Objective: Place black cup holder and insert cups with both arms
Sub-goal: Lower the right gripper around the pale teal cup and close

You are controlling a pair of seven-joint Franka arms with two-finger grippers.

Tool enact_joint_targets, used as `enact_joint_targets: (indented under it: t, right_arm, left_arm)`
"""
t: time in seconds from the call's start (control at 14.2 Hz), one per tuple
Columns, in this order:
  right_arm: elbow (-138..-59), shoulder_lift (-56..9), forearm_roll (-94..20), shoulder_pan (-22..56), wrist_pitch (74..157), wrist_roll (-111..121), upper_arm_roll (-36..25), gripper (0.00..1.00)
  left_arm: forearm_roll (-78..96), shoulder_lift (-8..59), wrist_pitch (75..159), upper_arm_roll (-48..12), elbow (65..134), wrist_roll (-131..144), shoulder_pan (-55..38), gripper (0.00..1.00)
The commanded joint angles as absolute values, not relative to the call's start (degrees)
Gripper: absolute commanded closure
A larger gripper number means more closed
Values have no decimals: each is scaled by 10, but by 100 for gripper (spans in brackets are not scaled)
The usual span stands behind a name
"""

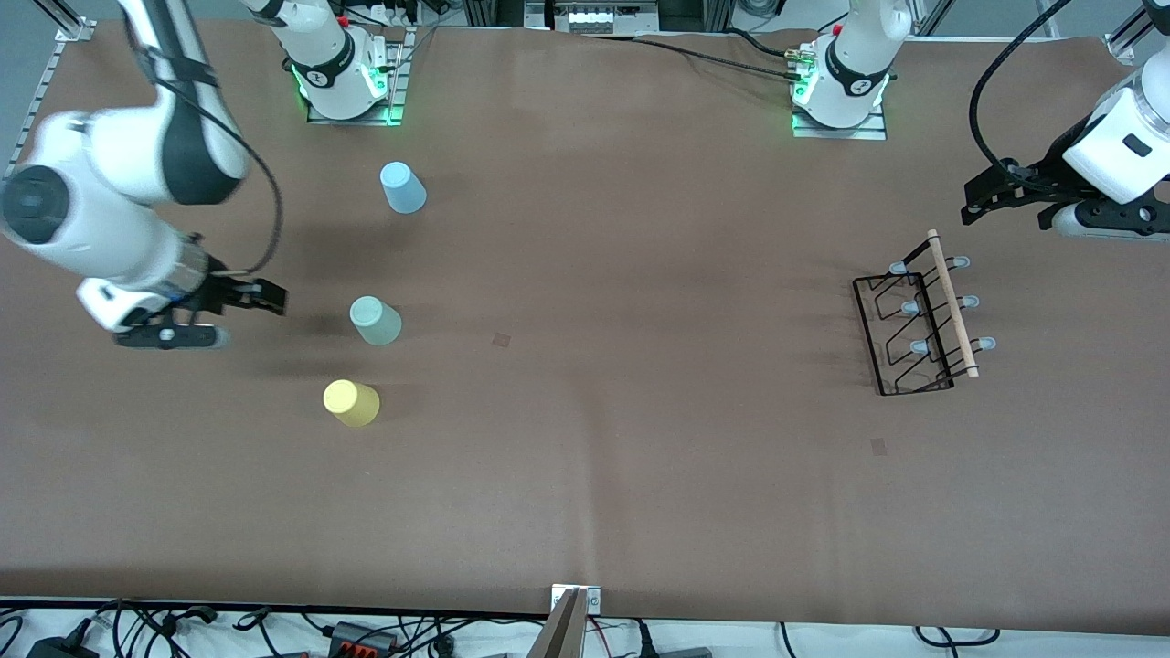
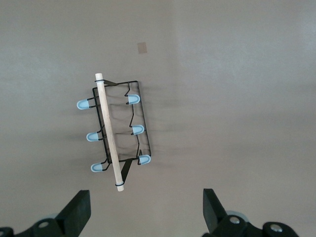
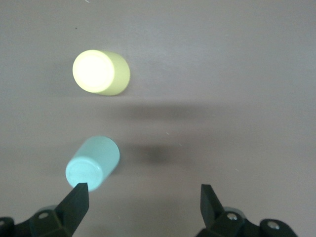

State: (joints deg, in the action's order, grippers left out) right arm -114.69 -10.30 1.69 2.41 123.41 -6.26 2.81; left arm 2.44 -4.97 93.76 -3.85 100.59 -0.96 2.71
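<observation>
The black cup holder (image 1: pixel 921 322) sits near the table's left-arm end. The left gripper (image 2: pixel 145 210) and right gripper (image 3: pixel 143 205) hang wide open, holding nothing.

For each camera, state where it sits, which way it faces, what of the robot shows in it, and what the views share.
Front view: high across the table, facing both bases; shows both arms, the left hand, the right hand, three cups and the rack.
Left wrist view: on the left wrist, looking down at the rack; open left hand at its edge.
Right wrist view: on the right wrist, looking down at the yellow cup and green cup; open right hand at its edge.
Shared: front and left wrist, the rack; front and right wrist, the yellow cup and green cup.
</observation>
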Motion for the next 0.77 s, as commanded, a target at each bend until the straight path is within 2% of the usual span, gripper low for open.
enact_joint_targets:
  t: [0.0, 0.35, 0.7]
  right_arm:
    - [-1199, -105, 18, 46, 1317, -111, 26, 0]
    - [-1193, -155, 17, 79, 1346, -167, 26, 0]
    - [-1186, -164, 16, 103, 1346, -199, 26, 0]
  left_arm:
    - [14, -48, 934, -38, 997, -18, 25, 0]
    - [14, -48, 934, -38, 998, -17, 25, 0]
    - [14, -48, 934, -38, 998, -18, 25, 0]
